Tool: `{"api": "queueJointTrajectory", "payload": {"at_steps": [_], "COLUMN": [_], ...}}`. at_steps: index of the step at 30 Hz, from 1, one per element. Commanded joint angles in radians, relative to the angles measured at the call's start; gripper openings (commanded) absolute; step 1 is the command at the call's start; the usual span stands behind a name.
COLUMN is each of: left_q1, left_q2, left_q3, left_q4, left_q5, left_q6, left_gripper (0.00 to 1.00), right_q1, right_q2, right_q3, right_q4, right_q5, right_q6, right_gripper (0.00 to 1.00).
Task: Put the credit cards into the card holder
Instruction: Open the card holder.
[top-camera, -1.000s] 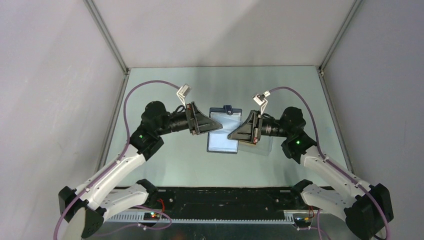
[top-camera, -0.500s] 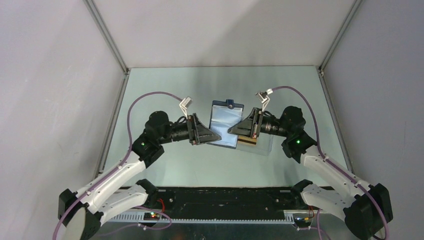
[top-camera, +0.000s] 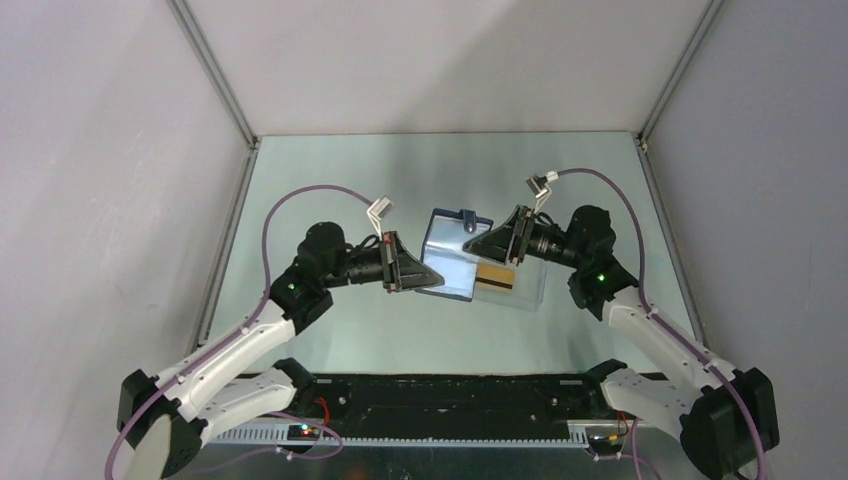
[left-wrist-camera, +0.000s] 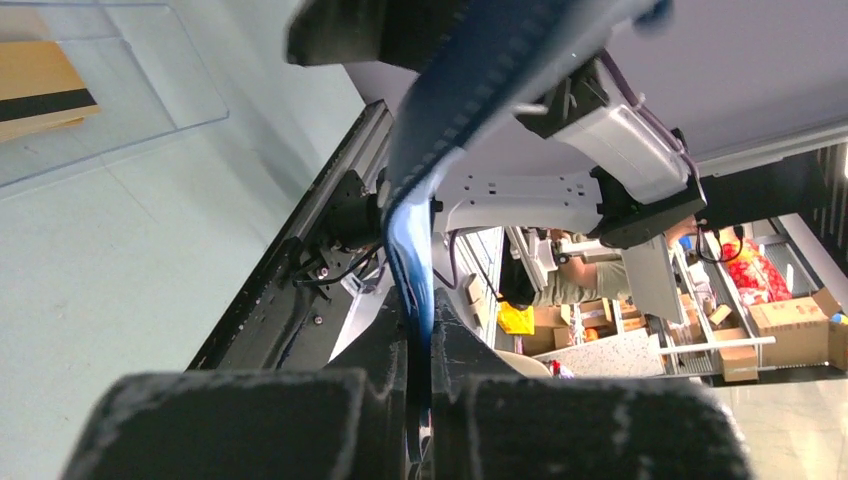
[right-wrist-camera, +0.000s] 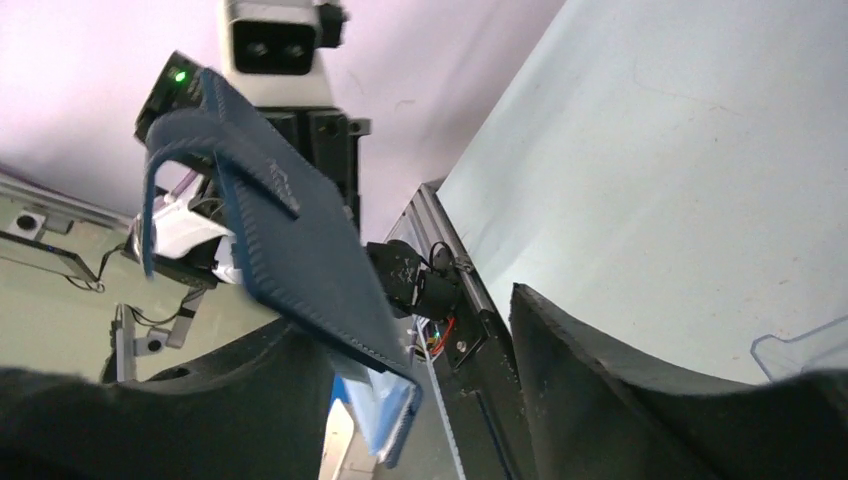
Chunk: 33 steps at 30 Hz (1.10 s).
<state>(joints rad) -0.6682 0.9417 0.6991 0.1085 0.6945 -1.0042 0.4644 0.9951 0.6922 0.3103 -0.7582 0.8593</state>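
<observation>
The card holder (top-camera: 448, 256), a dark navy wallet with a lighter blue inside, hangs tilted above the table between both arms. My left gripper (top-camera: 414, 274) is shut on its left edge. In the left wrist view the blue edge of the card holder (left-wrist-camera: 420, 300) runs straight between the closed jaws of the left gripper (left-wrist-camera: 420, 345). My right gripper (top-camera: 488, 241) stands open at the holder's right side. In the right wrist view a corner of the card holder (right-wrist-camera: 300, 260) hangs inside the gap of the right gripper (right-wrist-camera: 415, 335), close to the left finger. One of the credit cards (top-camera: 497, 279), gold-tan with a dark stripe, lies flat in a clear tray.
The clear plastic tray (top-camera: 528, 292) sits on the table under my right gripper, and the left wrist view shows the tray (left-wrist-camera: 150, 100) with the card (left-wrist-camera: 40, 85) inside. The black base rail (top-camera: 450, 400) runs along the near edge. Metal frame posts stand at the back corners.
My left gripper has closed on the card holder's left edge. My right gripper has opened, let go and moved toward the far edge, uncovering the card in the tray. The holder now tilts.
</observation>
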Motion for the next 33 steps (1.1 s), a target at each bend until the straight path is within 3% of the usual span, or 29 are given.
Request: {"api": "queueJointTrajectory", "payload": {"at_steps": [1, 4, 9, 11, 12, 14, 16, 22, 33], "left_q1": [-0.010, -0.014, -0.033, -0.038, -0.038, -0.040, -0.039, -0.040, -0.039], "left_q2": [-0.056, -0.063, -0.058, -0.054, -0.052, -0.047, -0.046, -0.050, -0.067], "left_q3": [0.003, 0.003, 0.010, 0.011, 0.009, 0.005, -0.001, -0.032, -0.007], "left_q4": [0.036, 0.037, 0.037, 0.037, 0.037, 0.036, 0.037, 0.037, -0.074], "left_q5": [0.050, 0.065, 0.104, 0.114, 0.117, 0.119, 0.116, 0.119, 0.070], "left_q6": [0.003, 0.003, 0.010, 0.009, 0.009, 0.005, 0.002, 0.026, 0.226], "left_gripper": [0.00, 0.00, 0.00, 0.00, 0.00, 0.00, 0.00, 0.00, 0.00], "right_q1": [-0.023, -0.004, 0.014, 0.014, 0.015, 0.013, 0.014, -0.004, -0.022], "right_q2": [0.086, 0.121, 0.144, 0.161, 0.167, 0.192, 0.227, 0.236, 0.134], "right_q3": [0.026, 0.026, 0.024, 0.025, 0.025, 0.025, 0.024, 0.024, 0.025], "right_q4": [0.127, 0.212, 0.289, 0.339, 0.357, 0.408, 0.492, 0.534, 0.482], "right_q5": [-0.071, -0.108, -0.121, -0.144, -0.157, -0.178, -0.206, -0.256, -0.330], "right_q6": [0.056, 0.095, 0.152, 0.200, 0.217, 0.275, 0.336, 0.490, 0.645], "right_gripper": [0.58, 0.54, 0.59, 0.56, 0.50, 0.14, 0.01, 0.00, 0.00]}}
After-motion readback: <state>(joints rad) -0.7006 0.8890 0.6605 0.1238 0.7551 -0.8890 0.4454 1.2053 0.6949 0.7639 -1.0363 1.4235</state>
